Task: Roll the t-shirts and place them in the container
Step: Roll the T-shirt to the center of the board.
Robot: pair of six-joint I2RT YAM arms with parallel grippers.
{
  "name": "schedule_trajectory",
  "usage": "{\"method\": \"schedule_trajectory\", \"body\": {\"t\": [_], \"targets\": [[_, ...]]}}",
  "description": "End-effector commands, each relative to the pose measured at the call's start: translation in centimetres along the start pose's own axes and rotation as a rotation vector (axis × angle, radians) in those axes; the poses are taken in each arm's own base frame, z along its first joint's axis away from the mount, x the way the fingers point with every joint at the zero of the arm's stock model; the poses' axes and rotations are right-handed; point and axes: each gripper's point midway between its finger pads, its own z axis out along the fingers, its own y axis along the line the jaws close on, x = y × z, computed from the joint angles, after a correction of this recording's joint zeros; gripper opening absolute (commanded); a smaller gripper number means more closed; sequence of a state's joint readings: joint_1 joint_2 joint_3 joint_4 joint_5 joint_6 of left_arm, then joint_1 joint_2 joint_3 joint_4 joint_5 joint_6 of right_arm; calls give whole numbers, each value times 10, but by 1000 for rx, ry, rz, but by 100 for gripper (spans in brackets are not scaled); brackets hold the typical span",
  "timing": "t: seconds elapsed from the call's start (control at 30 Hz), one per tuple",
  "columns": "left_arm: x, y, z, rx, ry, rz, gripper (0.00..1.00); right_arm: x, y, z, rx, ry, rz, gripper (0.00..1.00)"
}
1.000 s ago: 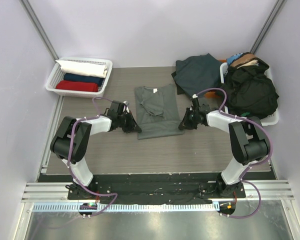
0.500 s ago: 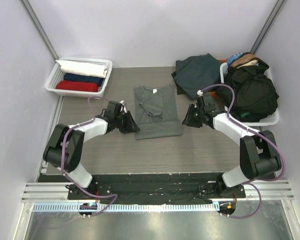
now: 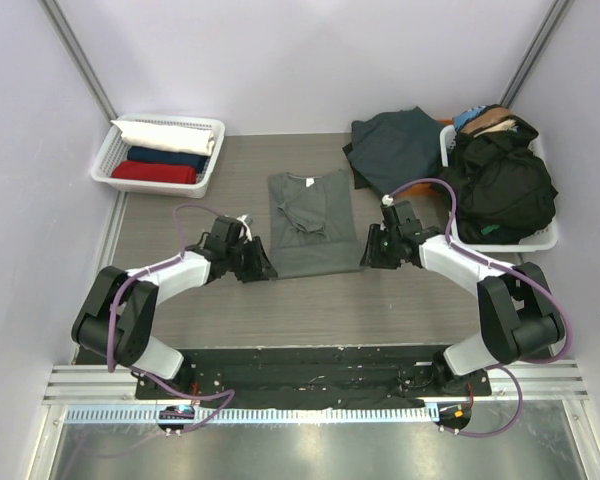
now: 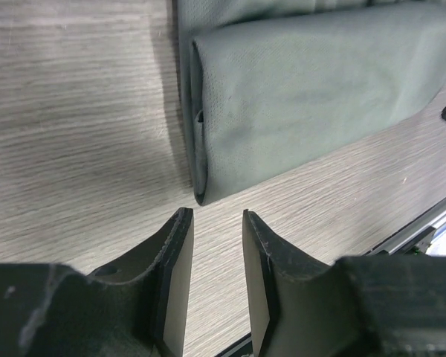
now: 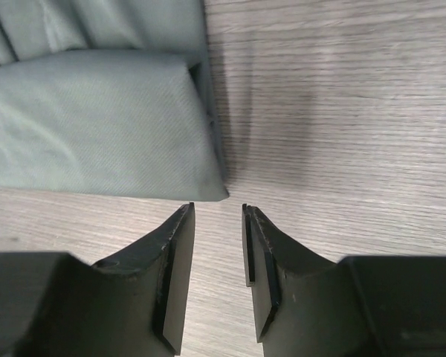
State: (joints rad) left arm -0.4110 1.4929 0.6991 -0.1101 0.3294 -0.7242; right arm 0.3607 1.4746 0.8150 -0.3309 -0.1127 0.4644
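Observation:
A sage-grey t-shirt [image 3: 313,220] lies on the table, sleeves folded in, neck label at the far end, its near hem folded over once. My left gripper [image 3: 260,268] is open and empty just off the shirt's near left corner [image 4: 201,195]. My right gripper [image 3: 366,258] is open and empty just off the near right corner [image 5: 219,192]. Both sets of fingers sit low over the wood, apart from the cloth. The folded hem fills the upper part of both wrist views [image 4: 305,89] [image 5: 97,126].
A white lattice basket [image 3: 105,160] at the far left holds rolled white, navy and red shirts. A dark teal shirt [image 3: 390,145] lies at the far right beside a second white basket [image 3: 545,238] heaped with black clothing. Walls close in on both sides.
Both grippers have drawn back toward the near edge, from beside the shirt's lower sides to its near corners. The shirt's near hem still lies folded over.

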Motion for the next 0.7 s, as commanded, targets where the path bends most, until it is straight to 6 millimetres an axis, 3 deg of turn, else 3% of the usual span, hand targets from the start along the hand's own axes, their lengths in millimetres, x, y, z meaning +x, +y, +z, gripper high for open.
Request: {"method": "schedule_trajectory", "body": {"t": [0.0,0.43,0.57,0.67], "targets": [[-1,0,3,1,-16,23,36,-8,-6,3,37,-32,-17,39],[0,0,16,-6,7,24,34,-4,6,18,-18,8,-24,39],[0,-2,19,3,17,23,22,0,8,23,-29,28,-19,38],[-3,-3,21,6,15,23,20,1,11,26,-43,37,-20,34]]}}
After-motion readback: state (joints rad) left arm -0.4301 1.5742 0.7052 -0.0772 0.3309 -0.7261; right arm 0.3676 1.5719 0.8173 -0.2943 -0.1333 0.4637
